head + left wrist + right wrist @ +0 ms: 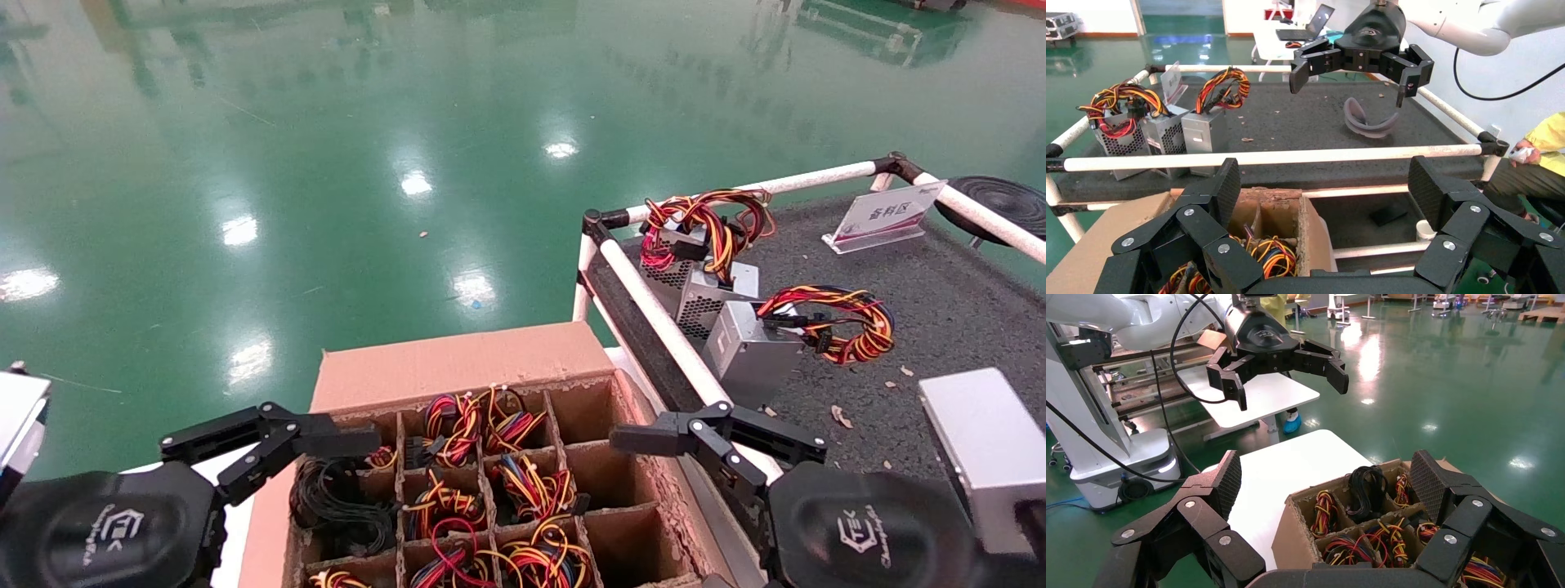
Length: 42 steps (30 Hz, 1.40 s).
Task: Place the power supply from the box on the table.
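Observation:
The power supply (752, 353), a smooth grey unit with a red, yellow and black wire loop (850, 322), stands on the table (940, 310) just inside its near rail; the left wrist view shows the power supply (1199, 131) too. The box (458, 363) sits below, several of its cells holding wire bundles, the right-hand cells bare. My left gripper (270, 445) hovers open over the box's left side. My right gripper (719, 445) hovers open over the box's right edge, beside the rail. Both hold nothing.
Two vented units with wire loops (695, 286) stand behind the power supply. A sign holder (887, 214) and a grey curved piece (1370, 119) also lie on the table. A white pipe rail (670, 327) separates box and table.

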Each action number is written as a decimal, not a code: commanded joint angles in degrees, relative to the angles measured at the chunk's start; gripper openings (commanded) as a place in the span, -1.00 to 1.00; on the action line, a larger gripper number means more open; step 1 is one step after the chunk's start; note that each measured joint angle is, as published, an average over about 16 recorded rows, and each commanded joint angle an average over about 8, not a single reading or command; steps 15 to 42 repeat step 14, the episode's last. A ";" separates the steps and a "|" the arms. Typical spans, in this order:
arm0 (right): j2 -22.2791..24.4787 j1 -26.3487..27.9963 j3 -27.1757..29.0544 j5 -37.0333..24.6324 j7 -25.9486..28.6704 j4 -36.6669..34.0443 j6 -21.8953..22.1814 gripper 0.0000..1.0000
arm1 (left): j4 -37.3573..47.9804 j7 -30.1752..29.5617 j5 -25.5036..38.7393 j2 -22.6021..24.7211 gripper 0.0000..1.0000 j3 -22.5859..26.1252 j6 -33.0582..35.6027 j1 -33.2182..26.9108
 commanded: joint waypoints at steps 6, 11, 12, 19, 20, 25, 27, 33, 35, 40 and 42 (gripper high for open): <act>-0.03 0.03 0.00 -0.04 -0.02 -0.10 0.03 1.00 | 0.00 0.00 0.00 0.00 1.00 0.00 0.00 0.00; -0.04 0.05 0.00 -0.06 -0.04 -0.13 0.04 1.00 | 0.00 0.00 0.00 0.00 1.00 0.00 0.00 0.00; -0.04 0.05 0.00 -0.07 -0.04 -0.13 0.04 1.00 | 0.00 0.00 0.00 0.00 1.00 0.00 0.00 0.00; -0.04 0.06 0.00 -0.07 -0.04 -0.14 0.05 1.00 | 0.00 0.00 0.00 0.00 1.00 0.00 0.00 0.00; -0.04 0.06 0.00 -0.07 -0.04 -0.14 0.05 1.00 | 0.00 0.00 0.00 0.00 1.00 0.00 0.00 0.00; -0.04 0.06 0.00 -0.07 -0.04 -0.14 0.05 1.00 | 0.00 0.00 0.00 0.00 1.00 0.00 0.00 0.00; -0.04 0.06 0.00 -0.07 -0.04 -0.14 0.05 1.00 | 0.00 0.00 0.00 0.00 1.00 0.00 0.00 0.00; -0.04 0.06 0.00 -0.07 -0.04 -0.14 0.05 1.00 | 0.00 0.00 0.00 0.00 1.00 0.00 0.00 0.00; -0.04 0.06 0.00 -0.07 -0.04 -0.14 0.05 1.00 | 0.00 0.00 0.00 0.00 1.00 0.00 0.00 0.00; -0.04 0.06 0.00 -0.07 -0.04 -0.14 0.05 1.00 | 0.00 0.00 0.00 0.00 1.00 0.00 0.00 0.00; -0.04 0.06 0.00 -0.07 -0.04 -0.14 0.05 1.00 | 0.00 0.00 0.00 0.00 1.00 0.00 0.00 0.00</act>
